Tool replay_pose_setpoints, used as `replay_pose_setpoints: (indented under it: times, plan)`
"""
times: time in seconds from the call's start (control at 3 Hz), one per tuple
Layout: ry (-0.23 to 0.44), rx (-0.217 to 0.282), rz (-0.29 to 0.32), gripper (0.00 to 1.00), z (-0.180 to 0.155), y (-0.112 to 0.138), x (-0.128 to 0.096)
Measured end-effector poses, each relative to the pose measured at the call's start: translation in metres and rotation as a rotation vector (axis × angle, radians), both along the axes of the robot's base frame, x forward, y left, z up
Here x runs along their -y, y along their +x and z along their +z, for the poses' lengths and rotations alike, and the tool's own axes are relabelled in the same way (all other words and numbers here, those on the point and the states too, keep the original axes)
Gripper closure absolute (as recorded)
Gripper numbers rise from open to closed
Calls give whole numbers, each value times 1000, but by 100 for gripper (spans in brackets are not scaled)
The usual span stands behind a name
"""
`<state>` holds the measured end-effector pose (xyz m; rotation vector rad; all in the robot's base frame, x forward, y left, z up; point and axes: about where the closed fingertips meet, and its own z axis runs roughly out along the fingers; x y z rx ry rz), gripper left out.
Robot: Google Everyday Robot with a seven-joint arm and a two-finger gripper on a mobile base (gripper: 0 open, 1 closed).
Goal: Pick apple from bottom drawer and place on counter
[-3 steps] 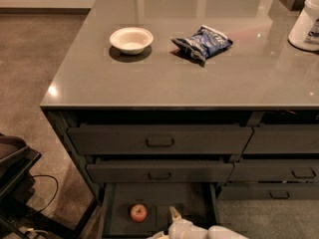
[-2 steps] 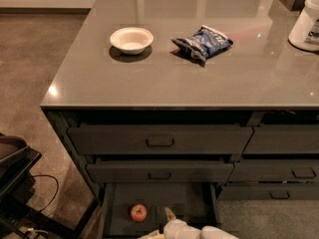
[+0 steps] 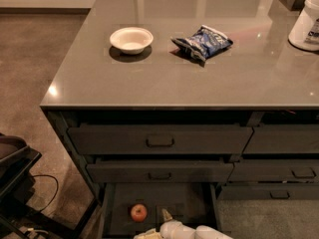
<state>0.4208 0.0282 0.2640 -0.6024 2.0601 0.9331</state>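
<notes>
The gripper (image 3: 164, 217) has slid left along the near edge since a second ago, closing in on the apple, which has not budged. It pokes up from the bottom of the view, over the near part of the open bottom drawer (image 3: 192, 203), just right of the fruit. It is open.

Now the big picture: the counter (image 3: 164, 78) fills the upper half, glossy and grey-brown, with its near edge running straight across. Below it sit two shut drawers with pull handles, the top drawer (image 3: 159, 139) above the middle drawer (image 3: 159, 172), and under those the bottom drawer, pulled out toward us with its dark floor showing.

On the counter, far right, a white container (image 3: 305, 21) is cut off by the edge of the view. Left of it lies a blue snack bag (image 3: 203, 42), and left again, well apart from the bag, a white bowl (image 3: 131, 39) stands upright.

And the smallest of all is the apple (image 3: 138, 212), red with a yellowish patch, resting on the drawer floor left of centre and near the gripper, not touching it.
</notes>
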Motion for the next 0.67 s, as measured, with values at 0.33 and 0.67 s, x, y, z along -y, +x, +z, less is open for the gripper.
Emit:
replay_pose_setpoints:
  times: [0.33,0.67]
  plan:
    - [6,19,15,0,-7,11,-7]
    - [18,102,47,0,-16,71,-24]
